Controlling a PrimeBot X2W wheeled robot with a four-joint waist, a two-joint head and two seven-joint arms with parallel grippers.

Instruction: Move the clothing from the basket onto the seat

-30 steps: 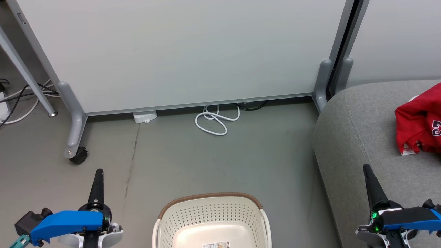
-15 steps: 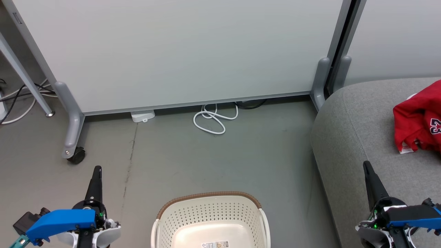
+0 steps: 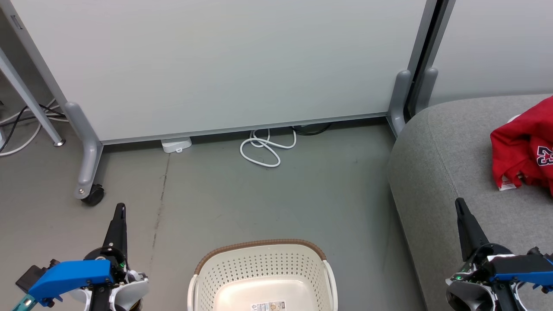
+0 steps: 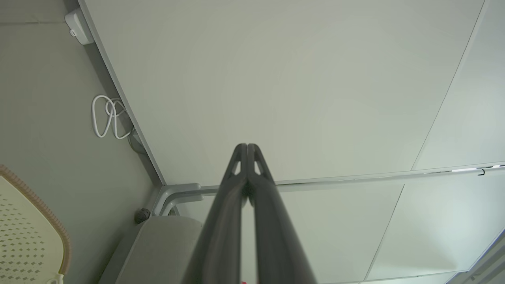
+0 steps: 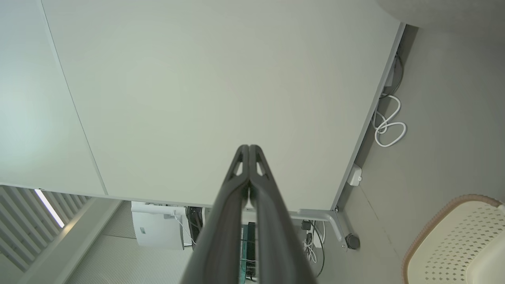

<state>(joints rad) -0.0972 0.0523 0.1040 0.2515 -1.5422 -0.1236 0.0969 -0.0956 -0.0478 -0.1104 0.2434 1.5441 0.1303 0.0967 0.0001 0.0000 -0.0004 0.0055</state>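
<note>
Wrapping up, it seems: red jersey [image 3: 518, 147] lies on the grey sofa seat [image 3: 436, 172], laundry basket [image 3: 259, 244] looks bare. Left gripper [image 3: 120, 208] and right gripper [image 3: 459, 202] hang, jaws clenched, empty. Next: check the basket's hidden part.

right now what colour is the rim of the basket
Brown, with a woven look, on the cream basket; clearest in the head view.

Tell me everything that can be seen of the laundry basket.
The basket is cream-white plastic, its walls pierced with rows of small holes, with a brown woven-look band along the far rim and side handles. It stands upright on the floor, left of the seat and apart from it, cut off by the head view's bottom edge. The visible inside is bare but for a label on the bottom.
</note>
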